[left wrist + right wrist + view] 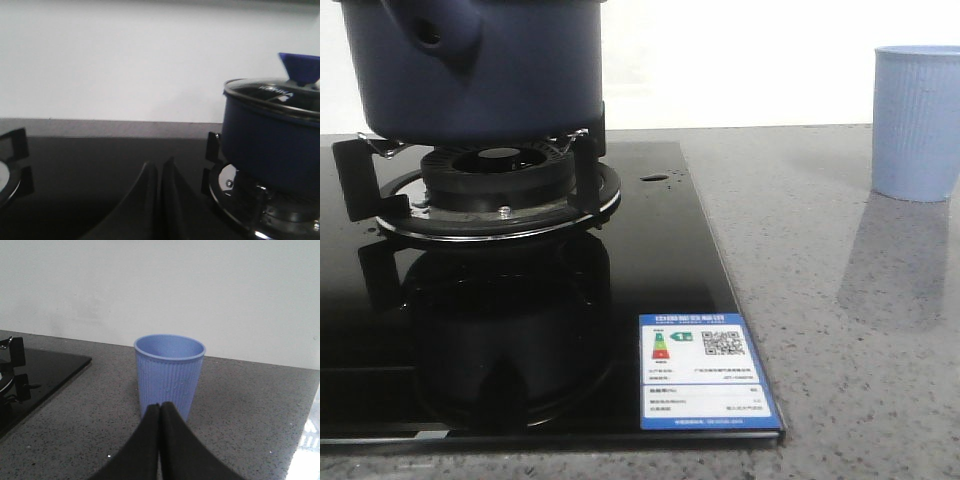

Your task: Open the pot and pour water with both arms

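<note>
The dark navy pot (470,70) sits on the burner stand (490,195) of the black glass hob, its tubular side socket (435,35) facing the front camera. In the left wrist view the pot (272,145) carries a glass lid (272,95) with a blue knob (300,67). My left gripper (159,165) is shut and empty, low over the hob, apart from the pot. My right gripper (160,406) is shut and empty over the grey counter, just in front of the pale blue ribbed cup (169,372). Neither gripper shows in the front view.
The ribbed cup (917,120) stands on the speckled grey counter at the far right. The black hob (650,270) has an energy label (705,375) near its front right corner. A second burner stand (12,160) shows in the left wrist view. A white wall stands behind.
</note>
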